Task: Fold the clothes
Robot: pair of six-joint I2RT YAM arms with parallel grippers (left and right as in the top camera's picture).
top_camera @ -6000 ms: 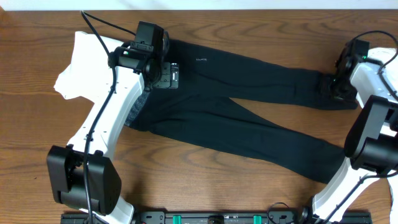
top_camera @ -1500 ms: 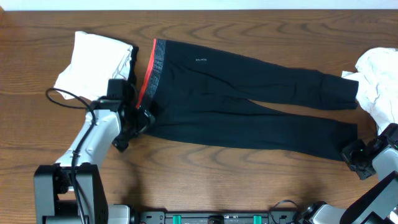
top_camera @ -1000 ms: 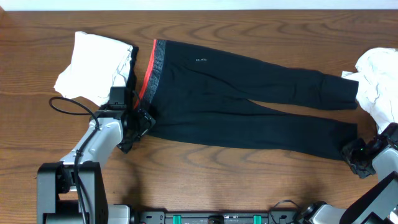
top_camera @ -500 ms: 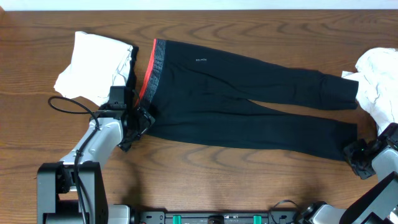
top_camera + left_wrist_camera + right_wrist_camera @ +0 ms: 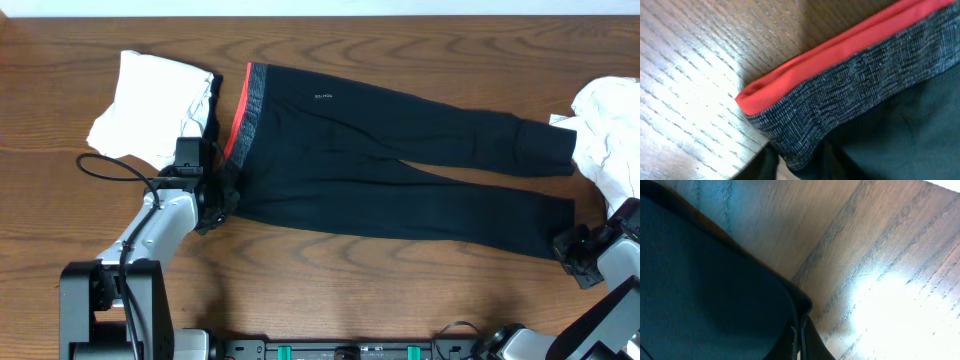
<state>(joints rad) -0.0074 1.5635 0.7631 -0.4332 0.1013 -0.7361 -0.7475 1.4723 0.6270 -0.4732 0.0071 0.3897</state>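
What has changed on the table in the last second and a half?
The left gripper moved in slightly and began closing on the waistband corner of the black pants; the right gripper closed on the nearer leg's cuff. The pants and both white garments stayed in place.

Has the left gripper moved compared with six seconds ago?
Yes. The left gripper was level with the folded white garment; now it sits below it in the overhead view, at the near end of the grey waistband.

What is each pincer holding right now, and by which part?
Right pincer: shut on the pants, at the near leg's hem corner. Left pincer: at the waistband's near corner; whether it grips cannot be told.
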